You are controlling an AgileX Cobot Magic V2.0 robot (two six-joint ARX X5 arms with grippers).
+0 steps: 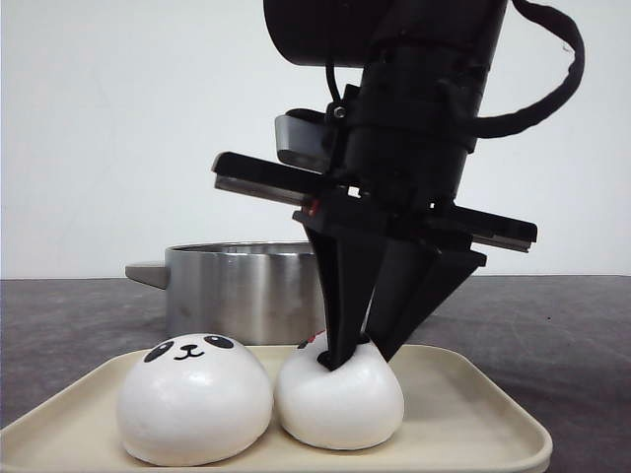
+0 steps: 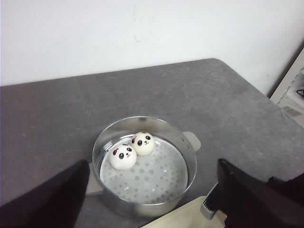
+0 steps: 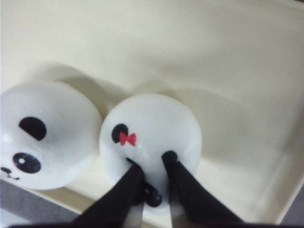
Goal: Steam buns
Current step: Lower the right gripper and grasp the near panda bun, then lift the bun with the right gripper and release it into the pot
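Two panda buns lie on the cream tray (image 1: 463,419). The left bun (image 1: 194,399) faces up, and also shows in the right wrist view (image 3: 45,133). My right gripper (image 1: 350,353) points down and is shut on the top of the right bun (image 1: 340,404), its fingertips pressed into it. That bun has a red bow (image 3: 127,138) and rests on the tray (image 3: 190,57), with the gripper (image 3: 152,164) pinching it. Two more buns (image 2: 123,156) (image 2: 143,143) lie in the steel steamer pot (image 2: 190,156). My left gripper (image 2: 153,164) is open and empty, well above the pot.
The steamer pot (image 1: 242,286) stands on the grey table (image 1: 562,325) just behind the tray, with side handles (image 1: 146,271). A corner of the tray (image 2: 185,218) shows beside the pot. A white wall rises behind the table.
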